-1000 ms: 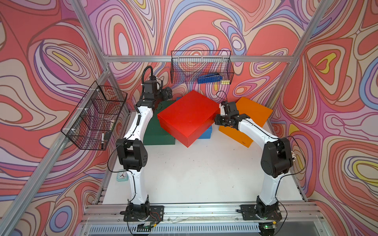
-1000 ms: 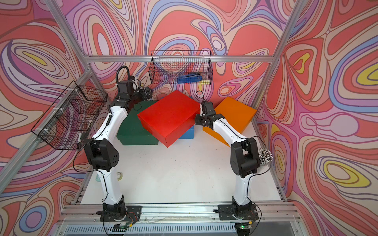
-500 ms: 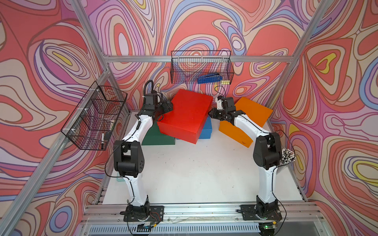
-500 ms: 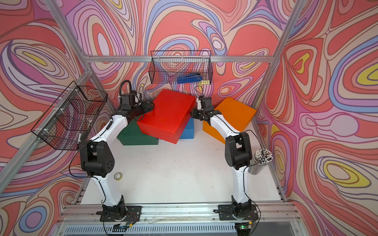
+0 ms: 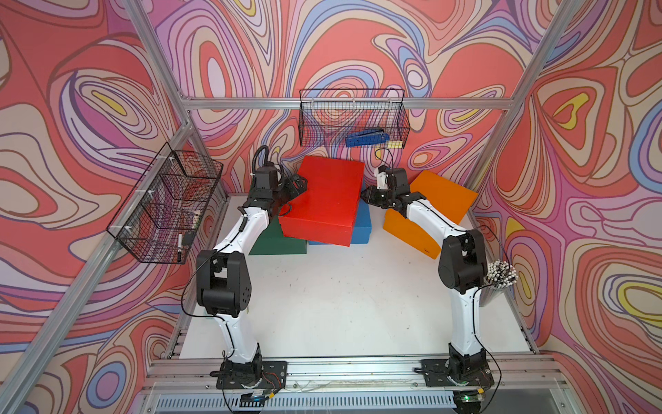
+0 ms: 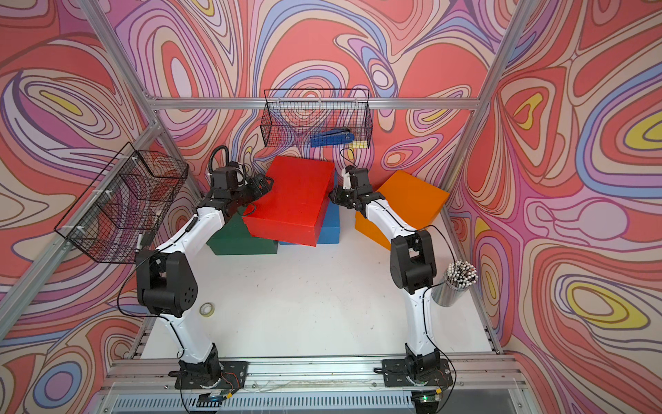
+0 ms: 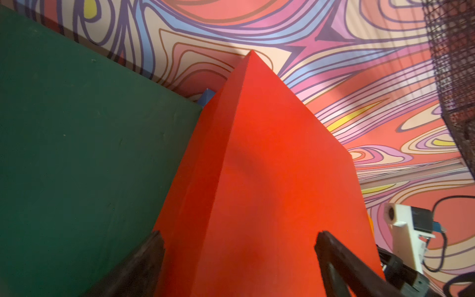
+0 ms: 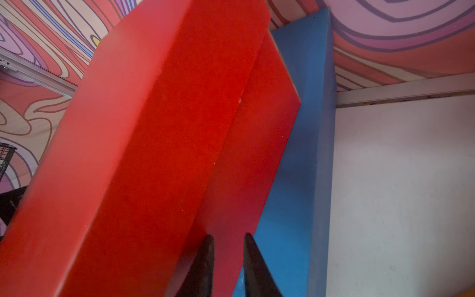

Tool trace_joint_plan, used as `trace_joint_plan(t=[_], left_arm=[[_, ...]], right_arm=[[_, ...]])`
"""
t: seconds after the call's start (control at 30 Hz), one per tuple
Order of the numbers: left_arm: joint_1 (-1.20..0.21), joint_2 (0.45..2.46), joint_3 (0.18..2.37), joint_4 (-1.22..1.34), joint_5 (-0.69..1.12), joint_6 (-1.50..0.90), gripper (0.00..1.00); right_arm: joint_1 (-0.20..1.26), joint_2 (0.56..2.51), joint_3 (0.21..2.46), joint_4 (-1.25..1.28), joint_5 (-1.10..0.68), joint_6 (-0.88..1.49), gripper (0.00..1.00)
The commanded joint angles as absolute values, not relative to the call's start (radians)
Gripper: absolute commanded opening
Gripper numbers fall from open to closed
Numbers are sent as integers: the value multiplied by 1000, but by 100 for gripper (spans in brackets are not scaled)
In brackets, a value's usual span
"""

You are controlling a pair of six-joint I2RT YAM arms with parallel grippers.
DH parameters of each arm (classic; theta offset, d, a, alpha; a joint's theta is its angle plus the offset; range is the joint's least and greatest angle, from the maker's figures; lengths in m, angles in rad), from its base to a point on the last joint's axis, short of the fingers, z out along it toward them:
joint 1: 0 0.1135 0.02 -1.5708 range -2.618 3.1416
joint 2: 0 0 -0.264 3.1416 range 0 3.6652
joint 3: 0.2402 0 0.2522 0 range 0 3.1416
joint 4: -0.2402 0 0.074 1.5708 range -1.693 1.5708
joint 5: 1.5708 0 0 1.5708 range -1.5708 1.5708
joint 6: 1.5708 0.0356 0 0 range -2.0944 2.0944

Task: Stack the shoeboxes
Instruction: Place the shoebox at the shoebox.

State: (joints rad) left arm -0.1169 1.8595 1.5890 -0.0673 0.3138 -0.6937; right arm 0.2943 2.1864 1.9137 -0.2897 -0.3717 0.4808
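Red is the one in play: in both top views the red shoebox [image 5: 322,200] [image 6: 293,200] lies skewed over the green shoebox [image 5: 277,243] [image 6: 236,240] and the blue shoebox [image 5: 361,222] [image 6: 331,225]. Those two stand side by side on the white table [image 5: 340,304] by the back wall, and the green one's front end sticks out past the red one. Off on the robot's right, apart from that pile, is the orange shoebox [image 5: 440,200] [image 6: 412,200], with the right forearm crossing over it. At the red box's left edge is the left gripper [image 5: 299,184] [image 6: 263,182], and at its right edge the right gripper [image 5: 369,195] [image 6: 335,195], both just below the wire basket [image 5: 353,118] on the back wall. Left wrist view: the left gripper [image 7: 239,234] has its jaws spread really wide and clamped on the red shoebox [image 7: 257,167]. One of the fingers [image 7: 144,264] is down by the green shoebox [image 7: 90,141], the other is on the red top face, and a sliver of the blue shoebox [image 7: 207,99] peeks out behind. Right wrist view: the right gripper [image 8: 228,236] shows only a narrow gap, tips right up at the lower wall of the red shoebox [image 8: 141,141] where it meets the blue shoebox [image 8: 303,154]. Honestly can't tell if they're pinching anything there. From this side the red box leans at an angle to the blue one.
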Motion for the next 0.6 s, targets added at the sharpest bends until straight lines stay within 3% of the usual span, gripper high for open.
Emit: trace_joint_plan(t=[0.0, 0.27, 0.57], left_arm=[[-139, 1817, 1560, -4, 318, -769, 94], [-144, 1734, 1528, -16, 297, -774, 95], [-144, 1499, 1396, -96, 216, -716, 97]], right_arm=[[281, 2163, 1889, -277, -365, 496, 23], [242, 2003, 1699, -288, -354, 487, 24], [241, 1794, 1464, -294, -327, 468, 25]])
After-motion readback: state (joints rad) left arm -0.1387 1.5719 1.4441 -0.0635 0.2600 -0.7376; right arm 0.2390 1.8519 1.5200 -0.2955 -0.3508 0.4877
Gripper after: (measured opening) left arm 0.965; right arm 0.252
